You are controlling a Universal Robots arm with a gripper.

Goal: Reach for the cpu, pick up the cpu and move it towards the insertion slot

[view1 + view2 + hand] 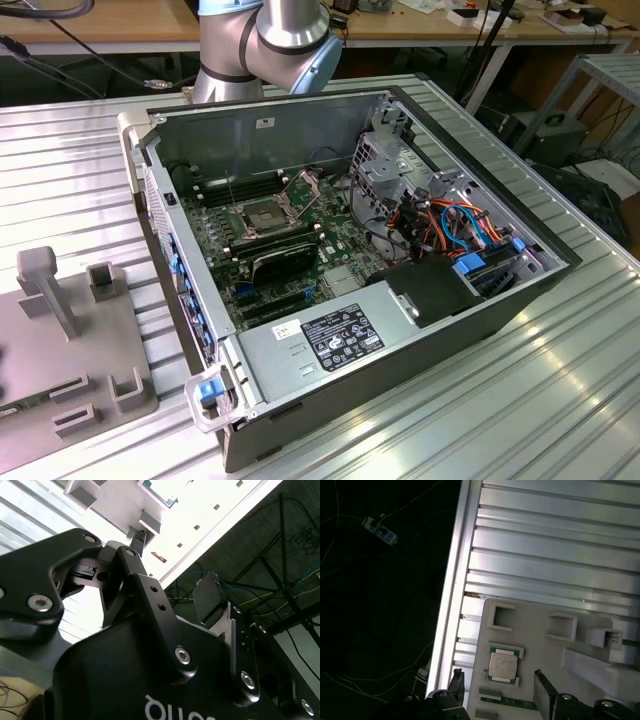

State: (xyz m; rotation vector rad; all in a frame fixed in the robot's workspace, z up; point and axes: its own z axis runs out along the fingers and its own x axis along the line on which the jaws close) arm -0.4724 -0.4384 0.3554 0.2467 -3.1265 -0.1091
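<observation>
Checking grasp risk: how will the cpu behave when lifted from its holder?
The cpu looks thin and flat, so probably stiff, light and unlikely to roll. Its pale metal face looks smooth, so it may slip in an edge pinch. It lies in a framed seat on the grey holder, so a sideways push would likely jam.

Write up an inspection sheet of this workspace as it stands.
Surface: ribbed aluminium table carrying an open computer case.
Job's things: cpu seated in the grey fixture tray; insertion slot inside the case.
Clutter: spare holders on the tray.
Grippers: gripper open, over the cpu, not touching it.
Cables: orange and blue cables in the case.
Surroundings: wooden benches behind.
</observation>
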